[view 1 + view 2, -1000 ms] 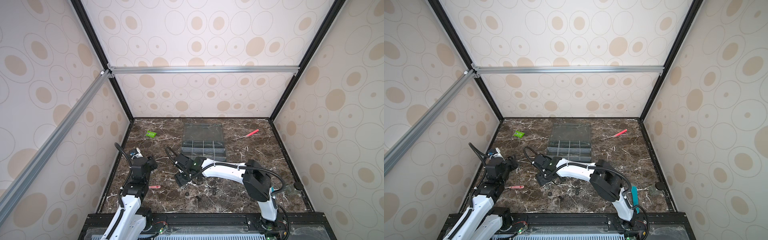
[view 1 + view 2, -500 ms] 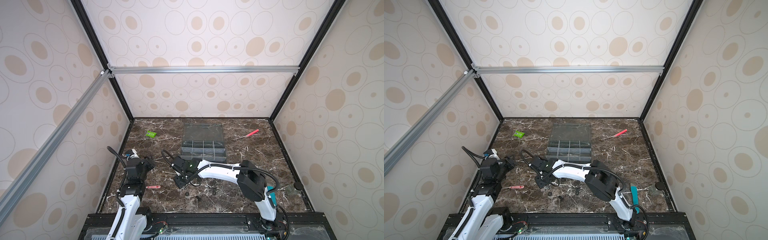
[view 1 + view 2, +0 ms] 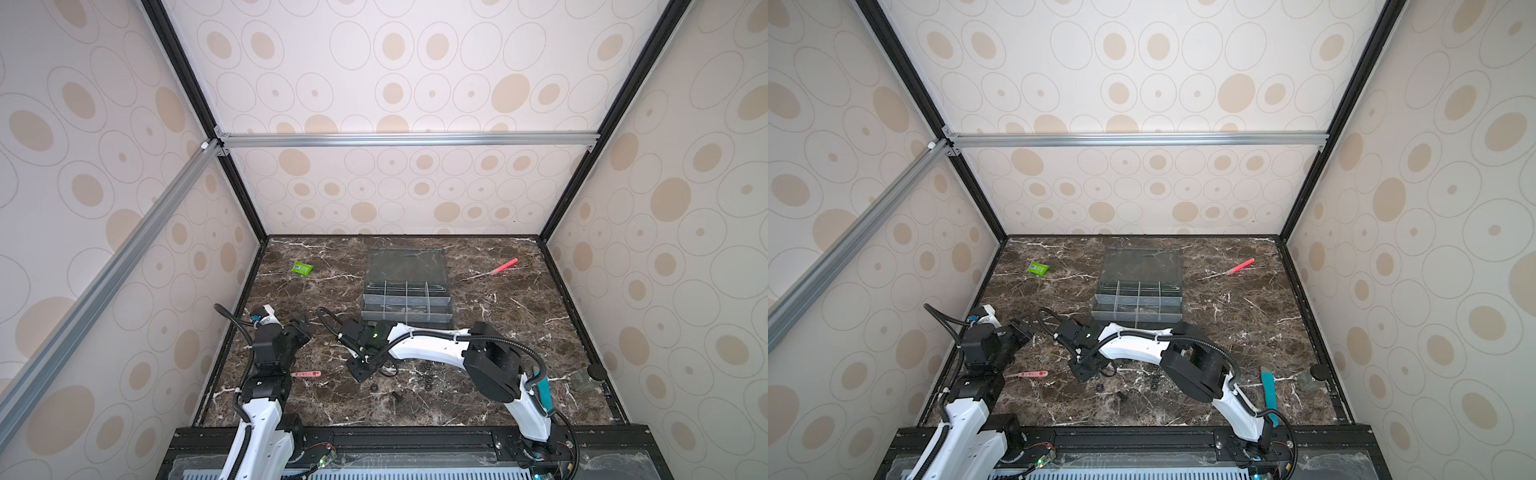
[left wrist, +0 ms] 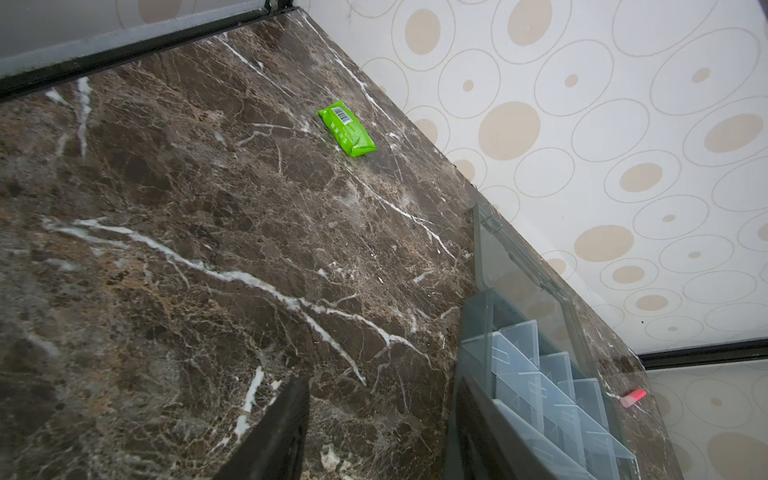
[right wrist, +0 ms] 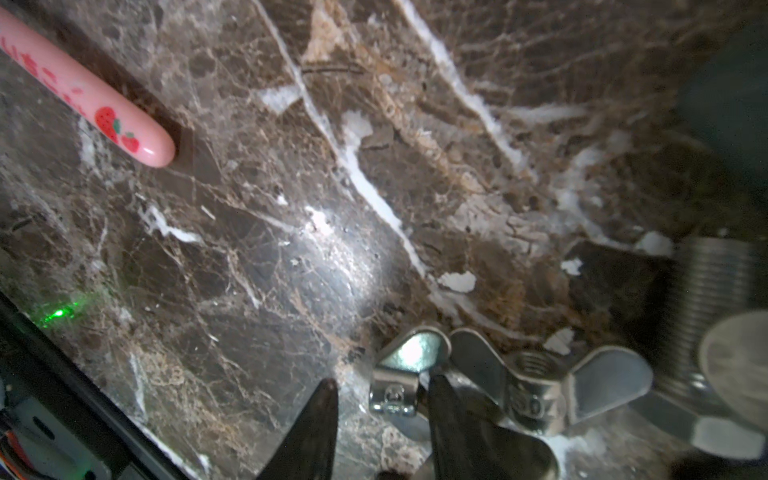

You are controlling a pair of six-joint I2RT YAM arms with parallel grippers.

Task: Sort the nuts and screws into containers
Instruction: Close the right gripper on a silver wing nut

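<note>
Nearest the front of the bench [image 3: 320,405], in both top views, a loose scatter of small black nuts [image 3: 428,377] [image 3: 1154,380], apart from the box. Just left of them, a pink stick [image 3: 306,374] printed with strawberries, flat on the marble. Between stick and black nuts, the right hand [image 3: 360,369], reaching across the middle and pointing down at the bench. In the right wrist view, that right hand [image 5: 382,382] narrow but not closed, a silver wing nut [image 5: 395,374] lying between the fingers [image 5: 457,428], close against one, a sliver of bare marble before the other; not gripped. Just beside it, a second wing nut [image 5: 536,382], then a threaded screw [image 5: 715,291], blurred at the edge of the view. Farther back on the left, the left hand [image 3: 302,327], touching nothing; in the left wrist view, the left hand [image 4: 381,399] about half open, holding nothing. Behind the right arm [image 3: 428,349], mid-bench, the grey box [image 3: 407,319] with lid [image 3: 405,266] laid back open and compartments [image 3: 395,300] in two rows; contents too small to make out. Beyond, toward the back, a green packet [image 3: 302,268] on the left and a red pen [image 3: 503,267] on the right.
</note>
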